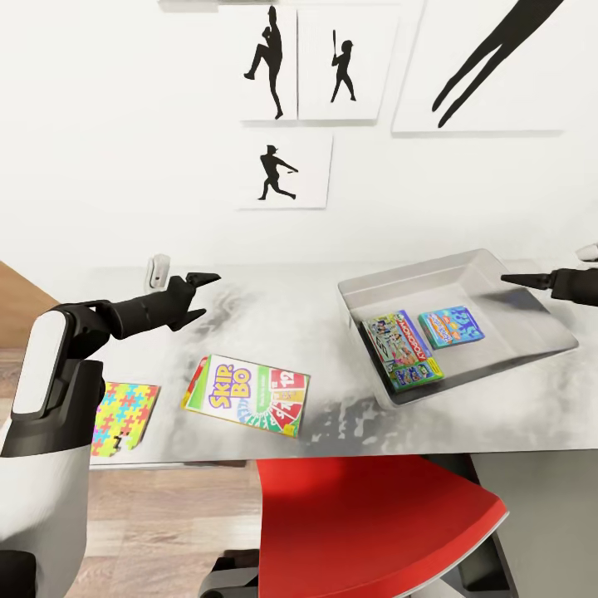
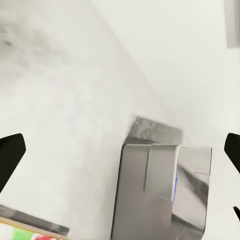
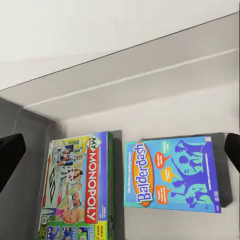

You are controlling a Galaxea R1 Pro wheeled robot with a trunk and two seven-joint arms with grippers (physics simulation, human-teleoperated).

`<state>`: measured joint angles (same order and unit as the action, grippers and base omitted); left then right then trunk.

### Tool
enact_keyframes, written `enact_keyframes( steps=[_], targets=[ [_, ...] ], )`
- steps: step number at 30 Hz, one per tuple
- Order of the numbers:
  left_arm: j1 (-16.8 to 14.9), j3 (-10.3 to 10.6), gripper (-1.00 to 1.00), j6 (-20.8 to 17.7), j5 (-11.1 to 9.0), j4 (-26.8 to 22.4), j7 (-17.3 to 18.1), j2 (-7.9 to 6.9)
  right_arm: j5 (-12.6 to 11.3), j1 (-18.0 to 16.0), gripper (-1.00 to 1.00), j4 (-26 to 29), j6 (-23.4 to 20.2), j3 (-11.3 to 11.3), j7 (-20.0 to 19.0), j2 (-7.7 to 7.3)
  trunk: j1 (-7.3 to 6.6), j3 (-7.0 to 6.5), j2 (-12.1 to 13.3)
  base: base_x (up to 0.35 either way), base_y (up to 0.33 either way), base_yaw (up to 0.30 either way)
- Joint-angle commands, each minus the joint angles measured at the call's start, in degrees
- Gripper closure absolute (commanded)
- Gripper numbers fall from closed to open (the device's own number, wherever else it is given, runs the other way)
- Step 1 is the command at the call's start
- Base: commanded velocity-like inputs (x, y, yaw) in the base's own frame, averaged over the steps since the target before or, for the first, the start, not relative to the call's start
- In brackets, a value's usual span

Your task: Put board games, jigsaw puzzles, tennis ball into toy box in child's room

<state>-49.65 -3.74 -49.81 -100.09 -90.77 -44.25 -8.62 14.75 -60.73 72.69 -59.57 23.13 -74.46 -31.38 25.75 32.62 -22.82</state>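
The light grey toy box (image 1: 531, 332) stands on the right part of the table (image 1: 316, 316). Inside it lie a green-white Monopoly board game (image 1: 403, 350) (image 3: 80, 190) and a smaller blue Balderdash one (image 1: 451, 326) (image 3: 172, 172), side by side. The SKIP-BO board game (image 1: 247, 394) lies flat near the table's front edge. Left of it, a jigsaw puzzle (image 1: 124, 411) is partly covered by my left arm. My left gripper (image 1: 210, 295) hangs open and empty above the table behind the SKIP-BO box. My right gripper (image 1: 517, 281) is open and empty over the toy box's far right side. The tennis ball is out of view.
A red chair (image 1: 374, 515) is pushed against the table's front, below the SKIP-BO box. A small white-grey device (image 1: 158, 270) stands at the table's back edge near my left gripper. The white wall with baseball silhouettes (image 1: 274, 62) runs just behind the table.
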Motion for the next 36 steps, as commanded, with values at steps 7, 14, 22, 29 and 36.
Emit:
enact_keyframes(
  steps=[7, 14, 22, 29, 36],
  targets=[
    [0.1, 0.0, -1.00, -0.2, -0.6, -0.1, -0.6, 0.00, 0.6, 0.3, -1.00, 1.1, -0.4, 0.4, -0.6, -0.09, 0.03, 0.08, -0.1, 0.000, 0.000, 0.000],
    [0.1, 0.1, -1.00, -0.3, -0.6, -0.2, -0.6, 0.00, 0.7, 0.5, -1.00, 2.8, -0.4, 0.5, -0.6, -0.07, 0.03, 0.08, -0.1, -0.069, 0.000, 0.000],
    [0.2, 0.1, -1.00, -0.4, -0.6, -0.3, -0.5, 0.00, 1.0, 0.6, -1.00, 3.7, -0.4, 0.5, -0.6, 0.18, 0.03, 0.08, -0.1, -0.237, 0.000, 0.000],
    [0.2, 0.1, -1.00, -0.3, -0.6, -0.4, -0.4, 0.06, 1.2, 0.7, -1.00, 3.8, -0.4, 0.5, -0.6, 0.33, 0.03, 0.08, -0.1, -0.285, 0.000, 0.000],
    [0.2, 0.1, -1.00, -0.3, -0.6, -0.5, -0.4, 0.08, 1.3, 0.7, -1.00, 3.9, -0.4, 0.5, -0.5, 0.70, 0.03, 0.08, -0.1, -0.088, 0.000, 0.000]
  ],
)
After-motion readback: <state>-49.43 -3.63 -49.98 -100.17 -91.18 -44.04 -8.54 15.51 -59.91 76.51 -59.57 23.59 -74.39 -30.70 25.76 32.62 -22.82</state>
